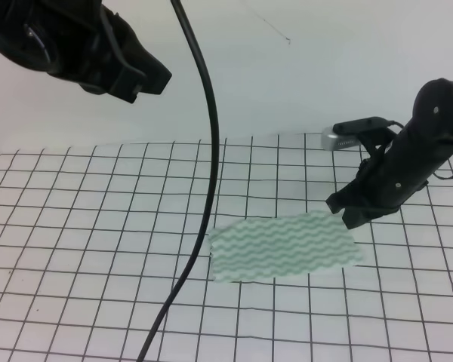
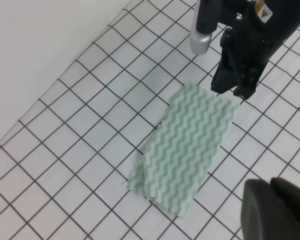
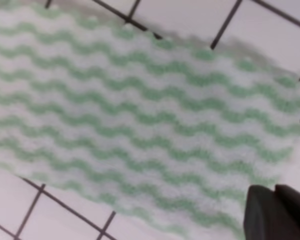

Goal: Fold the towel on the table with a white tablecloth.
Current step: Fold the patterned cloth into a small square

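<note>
Towel (image 1: 283, 246) lies flat mid-tabletop on the tablecloth (image 1: 75, 249), long axis left-right. We see right gripper (image 1: 352, 213) just off its far right corner, much nearer; jaw gap unclear. Left gripper (image 1: 140, 79) hangs high, jaws unreadable.

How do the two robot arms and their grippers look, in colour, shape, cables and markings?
Both arms are matte black with rounded, blocky housings. The right arm carries a small silver-grey camera module on a black bracket, thin black wires beside it and a small yellow label. Its right gripper is black and narrow. The left arm is bulky and dark; a thick black cable hangs in front of it.
</note>
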